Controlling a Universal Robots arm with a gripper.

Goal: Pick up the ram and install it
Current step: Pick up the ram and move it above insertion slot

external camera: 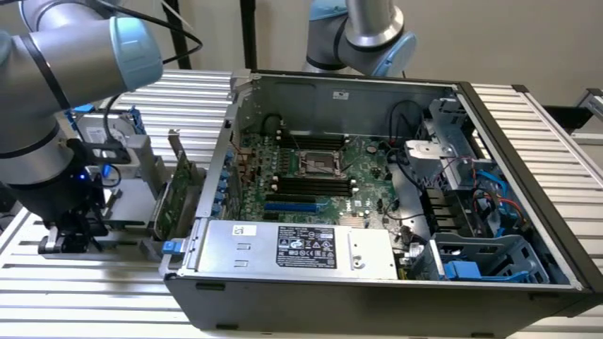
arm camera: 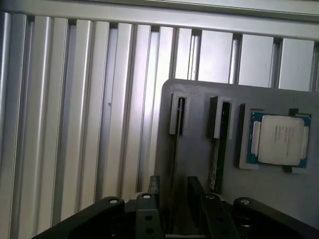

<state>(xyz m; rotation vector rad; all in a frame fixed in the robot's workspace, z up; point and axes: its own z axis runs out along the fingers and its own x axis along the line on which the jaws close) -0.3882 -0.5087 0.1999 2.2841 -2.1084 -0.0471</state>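
While the ram (arm camera: 176, 144) stands on edge in a slot of the grey holder (arm camera: 195, 149) on the counter (arm camera: 75, 124), its long axis runs straight out from the gripper (arm camera: 174, 186) — jaws parted, one finger each side, gripping nothing yet.

Elevated exterior; wrist close above holder (arm camera: 197, 159)

Ram (arm camera: 176, 144) edge-on, chips out of sight, near end hidden behind gripper (arm camera: 174, 180), gripper body cropped by picture edge, CPU (arm camera: 279, 139) print unreadable
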